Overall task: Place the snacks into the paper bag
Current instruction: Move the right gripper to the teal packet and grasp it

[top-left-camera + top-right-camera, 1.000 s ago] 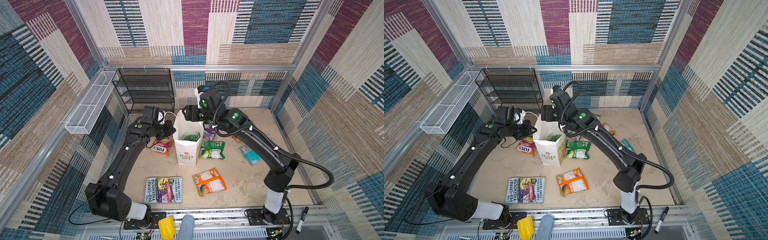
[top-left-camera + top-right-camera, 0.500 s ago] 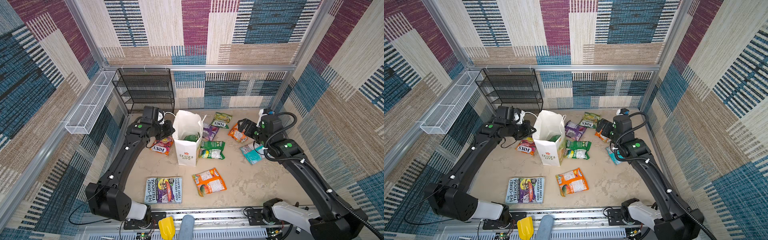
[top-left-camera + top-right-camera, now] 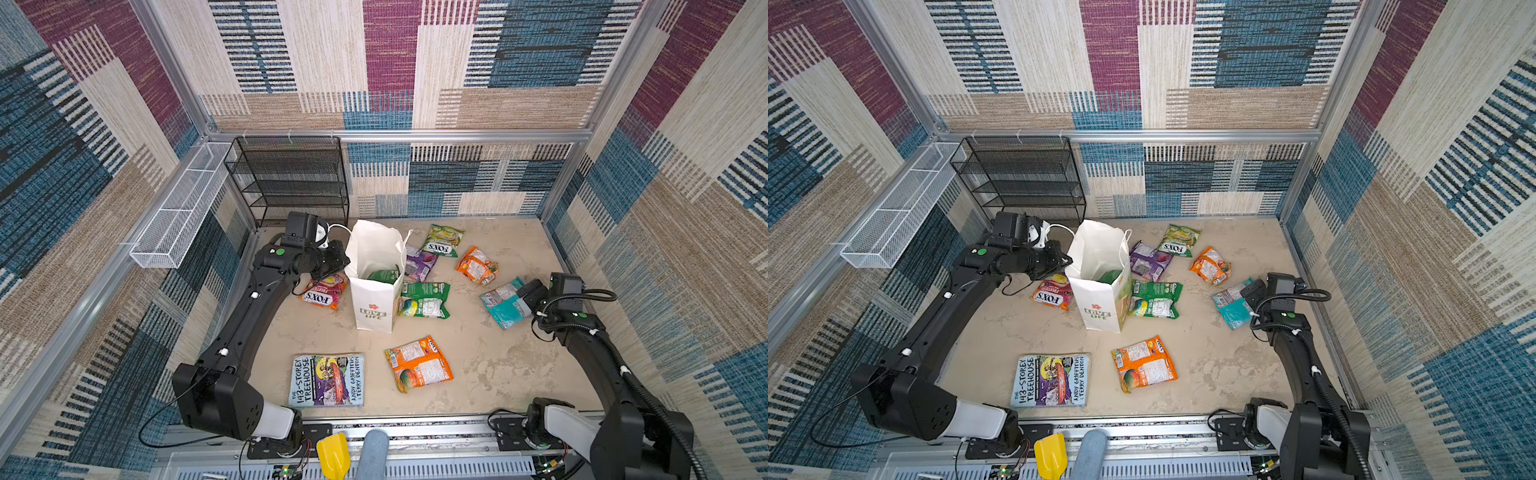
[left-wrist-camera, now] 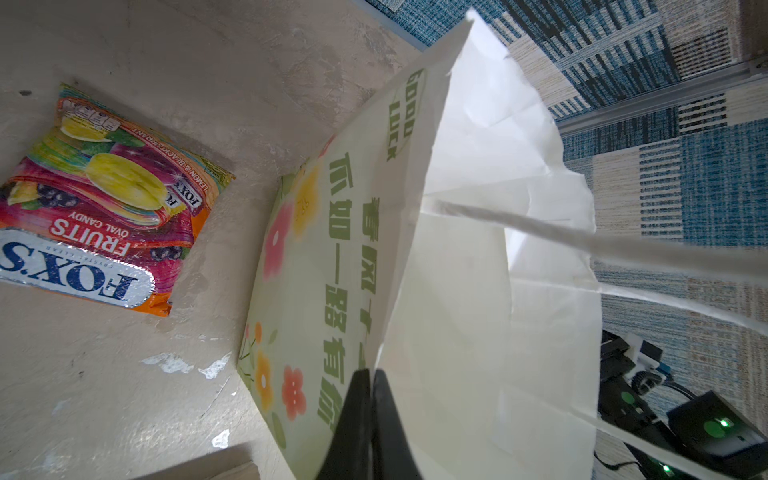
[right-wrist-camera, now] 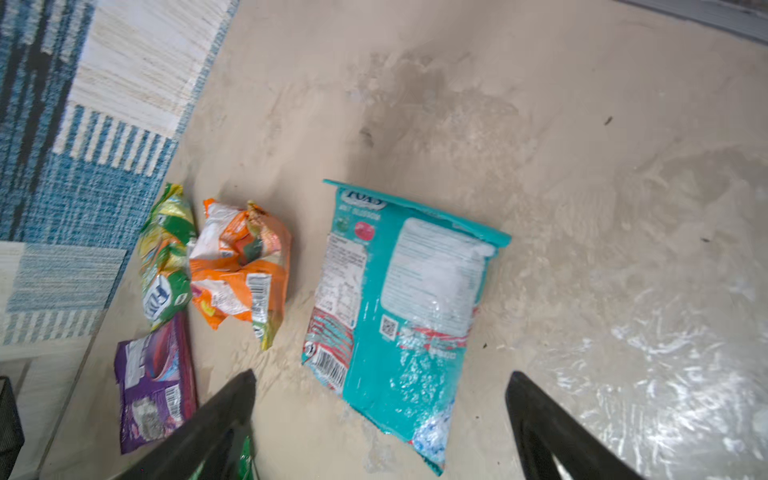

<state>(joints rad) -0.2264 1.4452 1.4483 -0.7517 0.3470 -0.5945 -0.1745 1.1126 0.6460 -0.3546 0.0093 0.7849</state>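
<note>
beige tabletop, my left gripper pinched shut on the paper bag rim, right gripper spread wide over the teal packet well right of the bag; i judge it light, slick, crinkly, so take a sealed edge.

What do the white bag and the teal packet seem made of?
The white bag looks like matte paper: sharp creases, stiff upright walls. The teal packet looks like glossy plastic film, perhaps foil-lined: wrinkles and bright glare.
</note>
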